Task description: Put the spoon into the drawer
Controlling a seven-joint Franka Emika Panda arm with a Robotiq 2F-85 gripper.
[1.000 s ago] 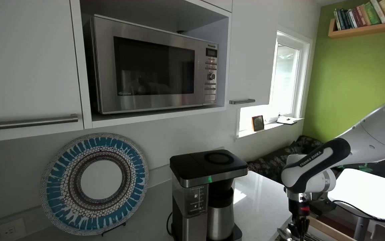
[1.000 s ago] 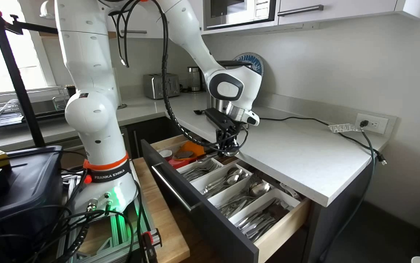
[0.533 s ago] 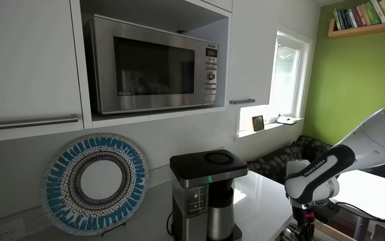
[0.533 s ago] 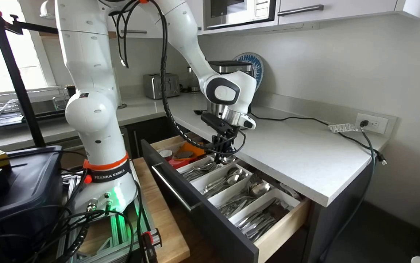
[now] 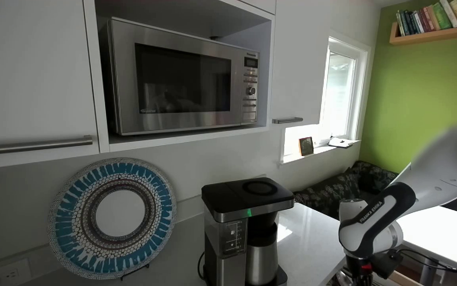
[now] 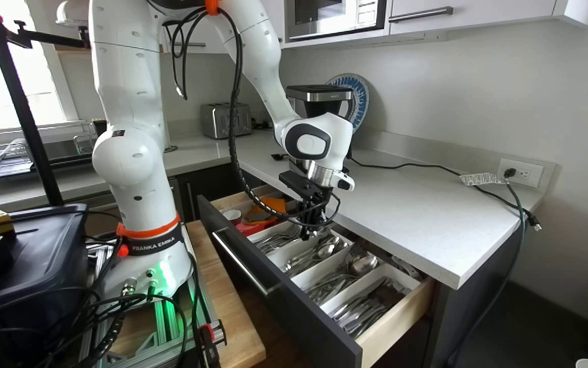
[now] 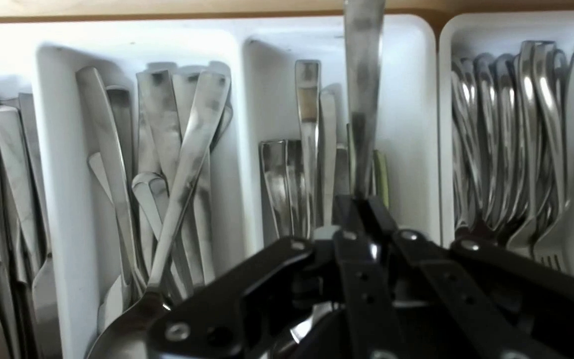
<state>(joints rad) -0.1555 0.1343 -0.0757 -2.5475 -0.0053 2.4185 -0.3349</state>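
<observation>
Drawer [image 6: 301,317] w/ cutlery [image 7: 183,182], spoon [image 7: 364,75] in gripper [image 7: 362,207]

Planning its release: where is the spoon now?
In the wrist view, the gripper holds the spoon right of centre, over the compartment left of the forks.

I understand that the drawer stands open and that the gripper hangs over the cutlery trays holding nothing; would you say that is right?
Not quite: the gripper is not empty. The wrist view shows it shut on a metal utensil, presumably the spoon, whose lower end is hidden there. The drawer does stand open, with the gripper over the cutlery trays.
</observation>
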